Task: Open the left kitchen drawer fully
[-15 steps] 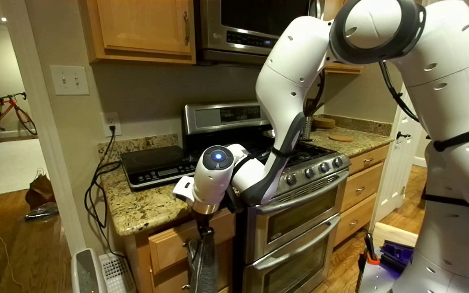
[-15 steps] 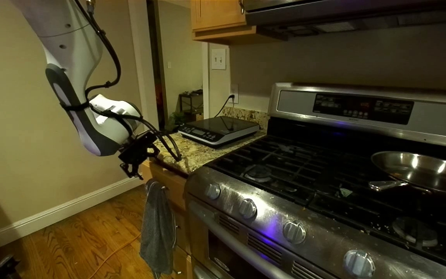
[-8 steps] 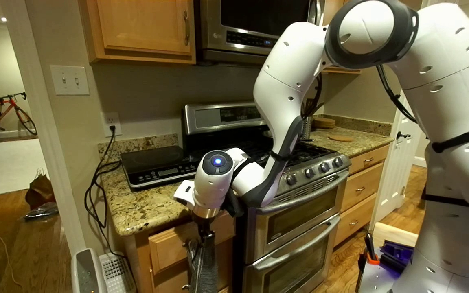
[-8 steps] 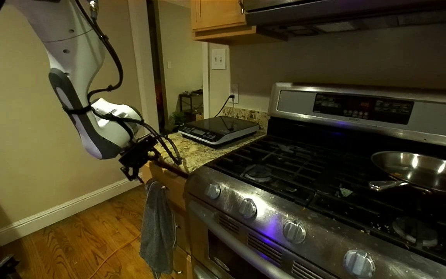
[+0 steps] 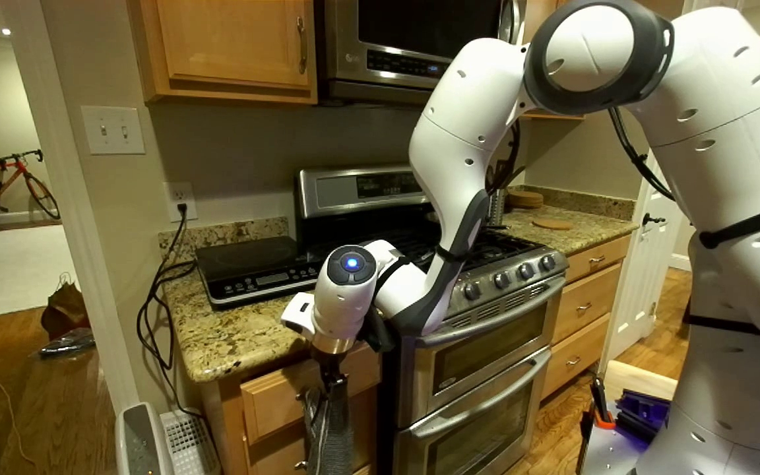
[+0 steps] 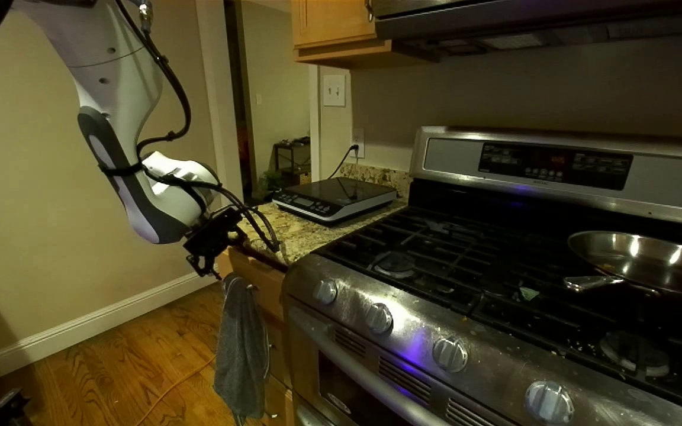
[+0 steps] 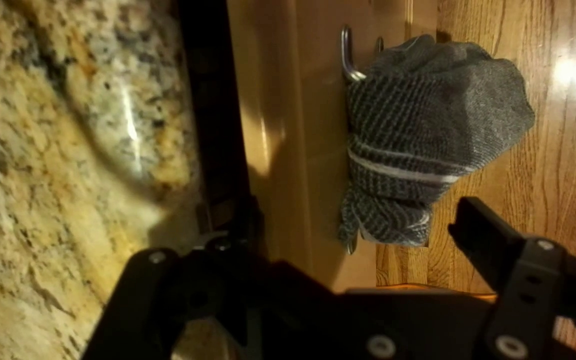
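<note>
The left kitchen drawer [image 5: 274, 401] has a flat honey-oak front below the granite counter. It stands slightly out, with a dark gap behind its front in the wrist view [image 7: 288, 125]. Its interior is not readable. A grey towel [image 7: 418, 115] hangs over the drawer's metal handle [image 7: 348, 52]; the towel also shows in both exterior views [image 5: 330, 429] [image 6: 240, 355]. My gripper [image 7: 360, 212] is open and empty above the drawer front. One finger is over the gap by the counter edge, the other is out in front beyond the towel. In an exterior view the gripper [image 6: 206, 269] is just above the towel.
The granite counter [image 7: 68, 175] edge is close beside the gripper. A portable cooktop [image 6: 335, 198] sits on the counter. The stove [image 5: 485, 336] with its oven handles stands right beside the drawer. A pan [image 6: 643, 263] is on the stove. A white appliance [image 5: 142, 435] stands on the floor.
The arm has come down a little, and the gripper has shifted slightly lower and closer to the drawer front. The drawer and towel look unchanged.
</note>
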